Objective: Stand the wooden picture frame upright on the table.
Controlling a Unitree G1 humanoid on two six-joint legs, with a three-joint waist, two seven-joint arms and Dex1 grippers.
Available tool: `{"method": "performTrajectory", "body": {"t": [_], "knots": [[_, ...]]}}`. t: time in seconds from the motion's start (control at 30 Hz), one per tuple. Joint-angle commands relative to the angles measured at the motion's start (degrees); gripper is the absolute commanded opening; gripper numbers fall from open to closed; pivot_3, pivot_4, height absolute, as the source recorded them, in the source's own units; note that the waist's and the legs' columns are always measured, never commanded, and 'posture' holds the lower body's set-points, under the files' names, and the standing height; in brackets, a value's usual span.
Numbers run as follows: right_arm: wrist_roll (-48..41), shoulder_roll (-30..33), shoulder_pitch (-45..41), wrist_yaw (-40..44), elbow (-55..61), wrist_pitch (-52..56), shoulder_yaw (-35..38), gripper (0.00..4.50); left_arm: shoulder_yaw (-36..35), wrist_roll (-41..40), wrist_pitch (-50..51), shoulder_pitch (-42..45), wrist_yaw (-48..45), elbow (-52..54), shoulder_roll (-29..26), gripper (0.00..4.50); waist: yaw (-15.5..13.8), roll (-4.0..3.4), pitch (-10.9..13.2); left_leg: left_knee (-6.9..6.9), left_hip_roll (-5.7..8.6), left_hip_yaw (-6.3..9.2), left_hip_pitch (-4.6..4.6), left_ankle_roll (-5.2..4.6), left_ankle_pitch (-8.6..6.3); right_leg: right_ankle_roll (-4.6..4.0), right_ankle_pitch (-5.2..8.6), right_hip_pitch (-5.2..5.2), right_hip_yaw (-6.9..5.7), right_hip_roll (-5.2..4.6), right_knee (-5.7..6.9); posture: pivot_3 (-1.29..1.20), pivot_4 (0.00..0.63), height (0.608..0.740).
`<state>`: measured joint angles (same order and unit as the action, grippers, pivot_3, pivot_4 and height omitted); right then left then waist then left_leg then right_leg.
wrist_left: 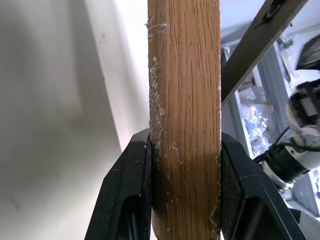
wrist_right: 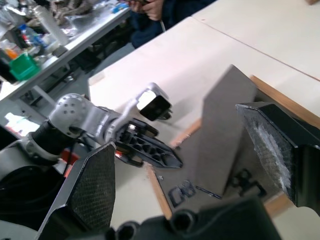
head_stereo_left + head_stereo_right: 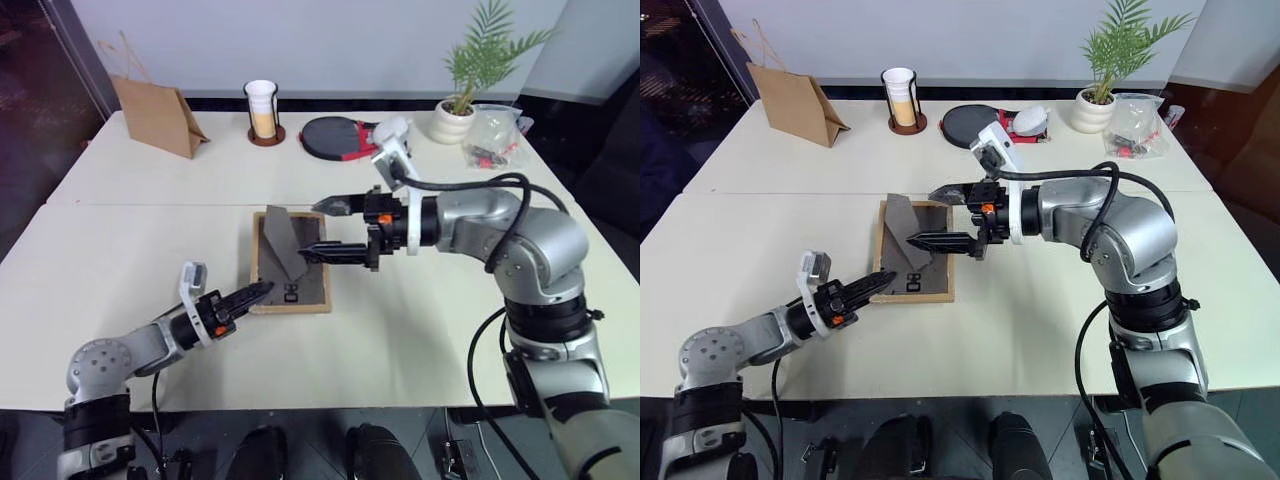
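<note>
well, no legible writing anywhere

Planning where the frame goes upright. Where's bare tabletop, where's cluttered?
Bare: table right of the wooden picture frame, under the right arm, and the strip between frame and paper bag. Crowded: far edge with bag, cup, black disc, plant, plastic bag.

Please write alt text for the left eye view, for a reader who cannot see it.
The wooden picture frame is held face down above the table, its fold-out stand raised. The left gripper is shut on the frame's near corner. The right gripper is open, both fingers on the right side of the stand.
</note>
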<state>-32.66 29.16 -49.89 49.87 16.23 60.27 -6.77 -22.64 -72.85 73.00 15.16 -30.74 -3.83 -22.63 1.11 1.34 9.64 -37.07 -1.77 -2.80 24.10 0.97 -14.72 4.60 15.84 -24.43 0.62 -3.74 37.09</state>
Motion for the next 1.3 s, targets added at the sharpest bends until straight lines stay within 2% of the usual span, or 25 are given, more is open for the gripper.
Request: {"method": "performTrajectory", "body": {"t": [0.03,0.2,0.33,0.7,0.8,0.87,1.03,1.17,1.3], "knots": [[3.54,-0.31,0.03,0.48,-4.5,-5.76,-3.27,4.45,0.14,-2.54,0.42,1.4,-0.15,3.46,-0.3,1.01,0.0,0.0,0.0,-0.01,0.0,0.0,0.01,0.0,0.0,0.0,0.0,0.0,0.0,0.0,0.0,0.0,0.15,0.74],[7.9,-2.39,-1.04,2.17,-12.81,-12.34,-7.9,4.45,0.57,-5.0,1.01,1.21,2.76,6.78,0.9,1.01,-0.01,0.0,0.0,-0.01,0.01,-0.02,0.06,-0.01,0.01,0.14,-0.08,-0.03,-0.01,0.01,0.0,0.0,0.15,0.74],[7.96,-3.82,-2.12,3.6,-13.57,-13.1,-8.65,4.45,0.73,-5.51,0.46,0.55,3.93,7.27,1.29,1.01,-0.04,0.0,0.0,-0.04,0.02,-0.02,0.1,-0.01,0.01,0.16,-0.09,-0.04,-0.02,0.04,0.0,0.0,0.15,0.74],[1.57,-0.51,0.43,3.21,0.95,-4.36,-4.14,4.45,-0.35,-4.71,-1.67,2.41,5.72,2.43,1.48,1.01,-0.33,0.0,0.0,-0.11,0.03,0.0,0.15,-0.02,0.01,0.17,-0.1,-0.04,-0.06,0.06,0.01,0.0,0.15,0.74],[1.79,0.99,1.13,2.38,2.64,-3.66,-3.68,4.45,-0.45,-5.45,-1.39,3.43,6.49,2.11,1.28,1.01,-0.3,0.0,0.0,-0.16,0.03,0.0,0.16,-0.02,0.01,0.17,-0.1,-0.03,-0.06,0.06,0.02,0.0,0.15,0.74],[5.52,3.53,1.65,1.82,2.69,-6.61,-5.48,4.45,-0.35,-6.65,-0.85,3.96,7.37,2.79,1.31,1.01,-0.3,0.0,0.0,-0.16,0.03,0.0,0.15,-0.02,0.01,0.17,-0.1,-0.03,-0.05,0.06,0.02,0.0,0.15,0.74],[20.99,12.66,3.47,0.79,-2.44,-25.74,-9.67,4.45,-0.09,-11.95,0.21,4.63,11.53,5.37,1.36,1.01,-0.37,0.0,0.0,-0.17,0.05,-0.01,0.17,-0.03,0.01,0.18,-0.1,-0.04,-0.05,0.09,0.01,0.0,0.15,0.74],[31.54,17.6,5.99,-0.58,-7.91,-50.92,-8.93,4.45,0.44,-16.11,0.21,3.95,14.59,6.56,0.58,1.01,-0.4,0.0,0.0,-0.2,0.06,-0.03,0.19,-0.04,0.02,0.2,-0.1,-0.03,-0.05,0.17,0.0,0.0,0.15,0.74],[44.11,17.51,6.22,-9.6,-17.93,-78.81,-10.71,4.45,1.56,-20.91,-0.6,3.56,18.38,7.9,0.15,1.01,0.01,0.0,0.01,-0.23,0.0,-0.09,0.11,-0.02,0.04,0.22,-0.1,-0.03,0.02,0.32,0.11,0.0,0.15,0.74]]}}
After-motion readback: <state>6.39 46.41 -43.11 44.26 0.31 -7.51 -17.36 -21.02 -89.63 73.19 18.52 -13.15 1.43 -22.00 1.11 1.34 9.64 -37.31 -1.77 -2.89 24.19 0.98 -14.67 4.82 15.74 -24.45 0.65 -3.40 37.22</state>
